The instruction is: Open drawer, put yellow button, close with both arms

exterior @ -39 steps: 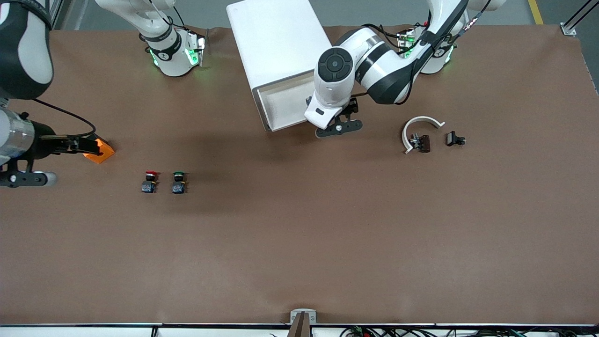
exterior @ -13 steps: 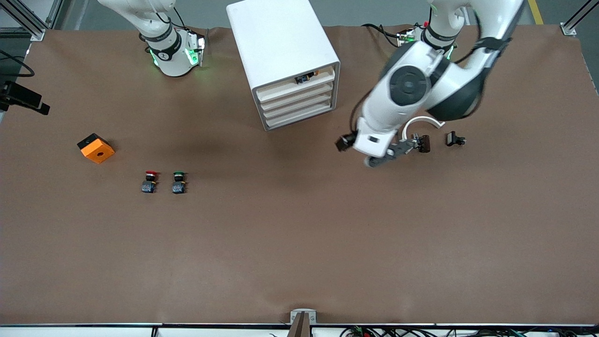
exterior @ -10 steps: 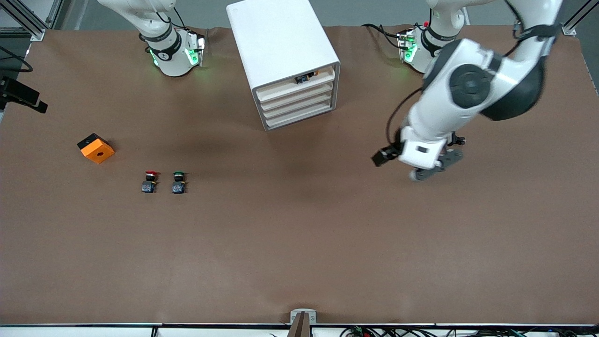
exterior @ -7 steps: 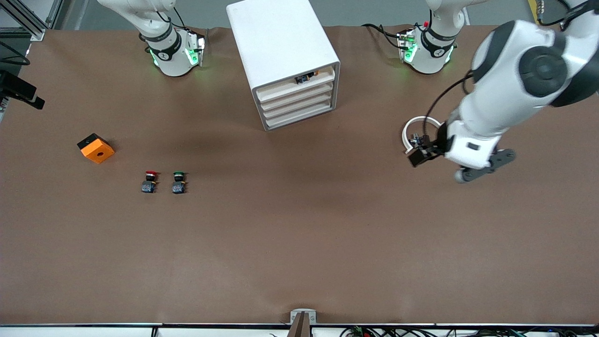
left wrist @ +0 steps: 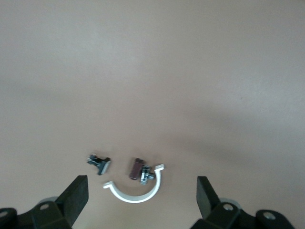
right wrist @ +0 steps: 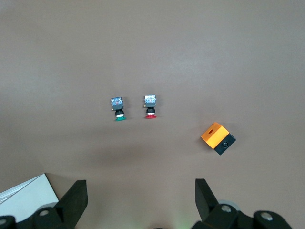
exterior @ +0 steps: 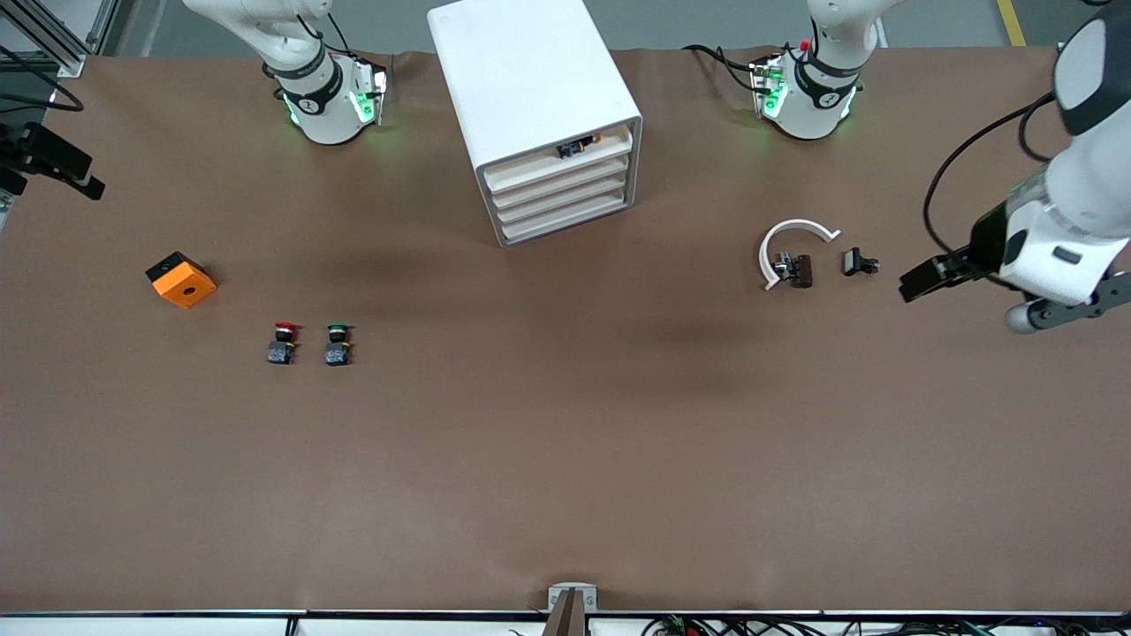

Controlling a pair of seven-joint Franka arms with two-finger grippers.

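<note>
Front view: white cabinet (exterior: 530,97) with top drawer (exterior: 565,157) pushed in, yellow button (exterior: 579,146) lying inside it. Judged step: task essentially complete, both arms pulled away. Left gripper (exterior: 919,281) over bare table at the left arm's end; right gripper (exterior: 55,162) at the right arm's end.

Left wrist view: fingers (left wrist: 76,196) spread wide, holding nothing, above white clamp (left wrist: 136,190).

Right wrist view: fingers (right wrist: 75,199) spread, empty, above green button (right wrist: 117,107), red button (right wrist: 150,105), orange block (right wrist: 218,138). Next: check drawer flush.
</note>
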